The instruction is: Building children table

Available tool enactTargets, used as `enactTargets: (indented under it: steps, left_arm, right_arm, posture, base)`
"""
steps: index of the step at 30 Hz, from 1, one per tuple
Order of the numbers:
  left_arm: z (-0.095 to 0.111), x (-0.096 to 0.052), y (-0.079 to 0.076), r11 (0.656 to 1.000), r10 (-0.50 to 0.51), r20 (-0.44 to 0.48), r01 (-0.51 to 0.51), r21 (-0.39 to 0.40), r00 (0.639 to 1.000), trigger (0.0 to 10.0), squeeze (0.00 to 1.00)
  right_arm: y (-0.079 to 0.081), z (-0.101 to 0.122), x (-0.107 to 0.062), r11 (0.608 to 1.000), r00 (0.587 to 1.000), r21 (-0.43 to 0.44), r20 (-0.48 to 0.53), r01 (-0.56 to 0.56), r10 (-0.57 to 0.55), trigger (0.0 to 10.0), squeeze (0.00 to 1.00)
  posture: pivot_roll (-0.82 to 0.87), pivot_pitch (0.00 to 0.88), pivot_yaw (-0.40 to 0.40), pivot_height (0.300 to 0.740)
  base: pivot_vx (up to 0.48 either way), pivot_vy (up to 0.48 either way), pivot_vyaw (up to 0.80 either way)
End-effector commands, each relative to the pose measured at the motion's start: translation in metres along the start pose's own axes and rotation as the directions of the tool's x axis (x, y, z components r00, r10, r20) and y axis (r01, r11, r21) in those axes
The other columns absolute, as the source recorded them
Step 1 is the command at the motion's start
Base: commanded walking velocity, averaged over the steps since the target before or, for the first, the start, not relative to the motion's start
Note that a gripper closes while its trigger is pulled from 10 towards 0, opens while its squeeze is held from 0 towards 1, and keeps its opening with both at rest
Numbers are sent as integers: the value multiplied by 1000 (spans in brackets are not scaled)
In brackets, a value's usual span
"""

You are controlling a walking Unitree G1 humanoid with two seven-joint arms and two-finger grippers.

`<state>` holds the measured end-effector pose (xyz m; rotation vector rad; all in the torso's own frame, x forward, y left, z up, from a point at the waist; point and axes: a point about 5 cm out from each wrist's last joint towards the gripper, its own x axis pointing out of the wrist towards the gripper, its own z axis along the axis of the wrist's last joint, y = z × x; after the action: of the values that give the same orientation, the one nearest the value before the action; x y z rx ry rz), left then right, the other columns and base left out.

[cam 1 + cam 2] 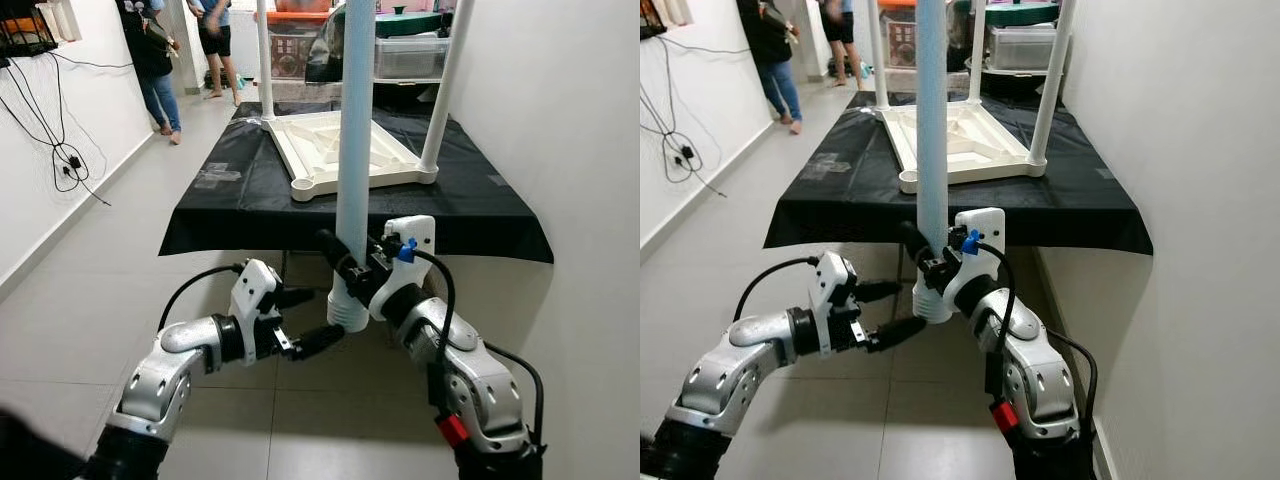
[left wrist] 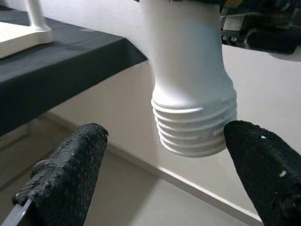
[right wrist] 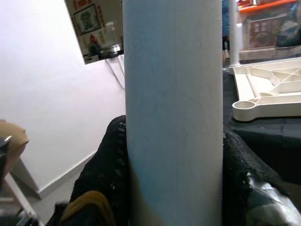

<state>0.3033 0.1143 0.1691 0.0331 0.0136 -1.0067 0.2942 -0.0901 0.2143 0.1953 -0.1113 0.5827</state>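
white table leg (image 1: 354,150) held upright in front of the black-draped table (image 1: 230,195), threaded end (image 2: 195,134) down, above the tiled floor (image 1: 90,290). clamped near its lower part by the right gripper (image 1: 350,268), black fingers (image 3: 106,165) pressed on either side of the tube. left gripper (image 1: 308,320) just beside the threaded end, fingers (image 2: 70,174) spread apart, touching nothing. upside-down white tabletop (image 1: 335,150) lying on the black cloth, three legs (image 1: 445,80) already standing in its other corners, near corner socket (image 1: 305,187) unfilled. two people (image 1: 150,55) standing far down the hallway.
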Motion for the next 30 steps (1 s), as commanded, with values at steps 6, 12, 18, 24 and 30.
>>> enactTargets:
  steps: [6,12,18,24,30]
  left_arm:
    - [3,5,6,999,18,41,-16,-34,999,10000,0]
    - [4,17,2,998,-25,61,28,-63,998,10000,0]
    - [4,21,3,997,-28,67,33,-76,997,10000,0]
    - [5,26,2,994,-53,95,62,-91,994,0,0]
    - [2,24,2,993,-58,100,68,-96,993,0,0]
  right_arm:
    - [17,2,-4,994,994,15,4,-111,111,0,0]
    - [24,1,-5,987,987,16,-5,-162,162,0,0]
    - [26,1,-7,983,983,18,-11,-183,184,0,0]
    - [26,-2,-9,981,981,17,-27,-192,192,0,0]
    - [26,-2,-9,980,980,22,-29,-197,198,0,0]
  posture:
    - [31,0,-44,740]
    - [25,0,-45,740]
    - [17,0,-43,740]
    - [17,0,-43,740]
    - [19,0,-46,740]
  base:
    - [0,0,0]
    - [0,0,0]
    - [0,0,0]
    - [0,0,0]
    - [0,0,0]
